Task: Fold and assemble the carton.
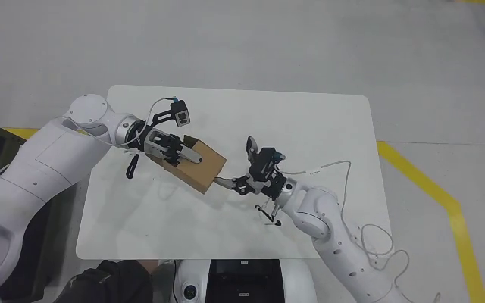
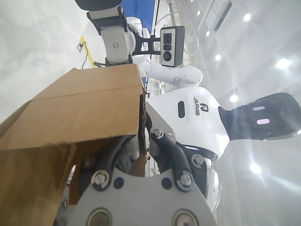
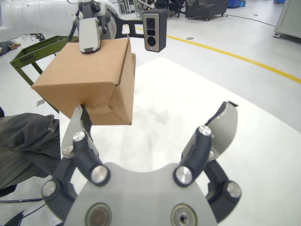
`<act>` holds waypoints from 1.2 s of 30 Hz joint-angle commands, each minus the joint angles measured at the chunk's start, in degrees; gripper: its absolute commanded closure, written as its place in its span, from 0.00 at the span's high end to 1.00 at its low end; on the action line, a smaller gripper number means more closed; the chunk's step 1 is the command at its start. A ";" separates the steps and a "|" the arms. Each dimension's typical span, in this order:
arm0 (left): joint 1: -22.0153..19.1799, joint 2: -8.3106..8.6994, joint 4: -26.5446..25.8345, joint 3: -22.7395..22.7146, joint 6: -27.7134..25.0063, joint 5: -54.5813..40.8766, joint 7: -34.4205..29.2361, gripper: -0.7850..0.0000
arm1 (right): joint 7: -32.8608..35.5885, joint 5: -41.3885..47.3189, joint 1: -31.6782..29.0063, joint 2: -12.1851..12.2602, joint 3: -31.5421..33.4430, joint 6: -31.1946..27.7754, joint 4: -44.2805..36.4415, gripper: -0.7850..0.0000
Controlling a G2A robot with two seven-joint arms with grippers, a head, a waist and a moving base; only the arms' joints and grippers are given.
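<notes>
Carton point(image 1: 201, 171), judged light and crushable, is clamped by one wall in left gripper point(image 1: 179, 152); right gripper point(image 3: 154, 109) is splayed wide at its end.

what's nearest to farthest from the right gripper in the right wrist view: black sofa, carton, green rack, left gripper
1. carton, against the right gripper
2. left gripper, atop the carton
3. green rack, beyond the table
4. black sofa, farthest back
</notes>
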 commanded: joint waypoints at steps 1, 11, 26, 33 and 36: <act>0.00 0.00 0.00 0.00 0.00 0.00 0.00 0.00 | -0.15 0.04 0.19 -0.03 -0.19 0.17 0.04 1.00; 0.00 0.00 0.00 0.00 0.00 0.00 0.00 0.00 | -1.04 0.84 0.90 -0.28 -1.20 1.39 0.58 1.00; 0.00 0.00 0.00 0.00 0.00 0.00 0.00 0.00 | -1.67 1.69 1.59 -0.52 -2.23 2.16 1.26 1.00; 0.00 0.00 0.00 0.00 0.00 0.00 0.00 0.00 | -2.50 2.17 1.72 -0.63 -2.50 2.49 1.60 1.00; 0.00 0.00 0.00 0.00 0.00 0.00 0.00 0.00 | -2.12 1.97 1.20 -0.47 -1.96 2.70 1.36 1.00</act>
